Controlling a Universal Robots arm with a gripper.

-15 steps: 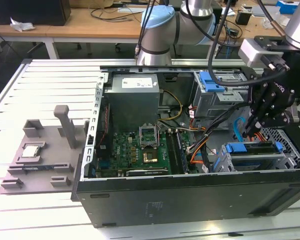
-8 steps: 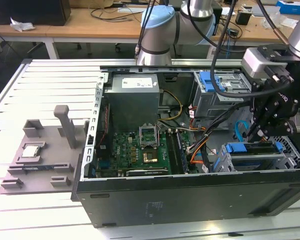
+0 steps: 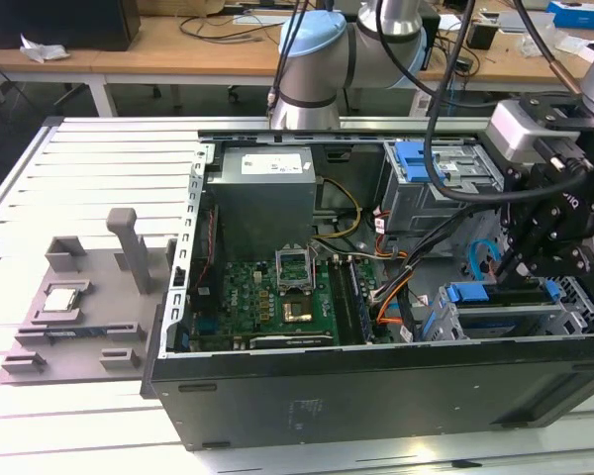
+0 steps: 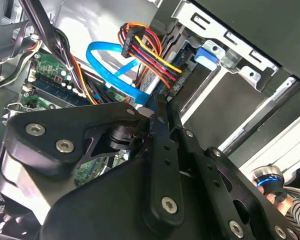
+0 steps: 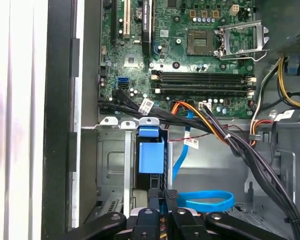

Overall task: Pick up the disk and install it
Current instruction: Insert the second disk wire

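Gripper [image 5: 162,200] (fingers together) at blue-bracketed disk [image 5: 151,154]

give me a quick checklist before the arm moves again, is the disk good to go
1. Case open, inside reachable: ok.
2. Gripper lined up with the disk: ok, it sits right at the blue-framed edge.
3. Disk in the drive bay: ok, its blue frame stands in the slot; fully seated: cannot tell.
4. Grip on the disk: cannot tell.
5. Blue cable away from the gripper: not ok, it loops right beside it.
6. Black wire bundle out of the slot: ok, it runs past to one side.
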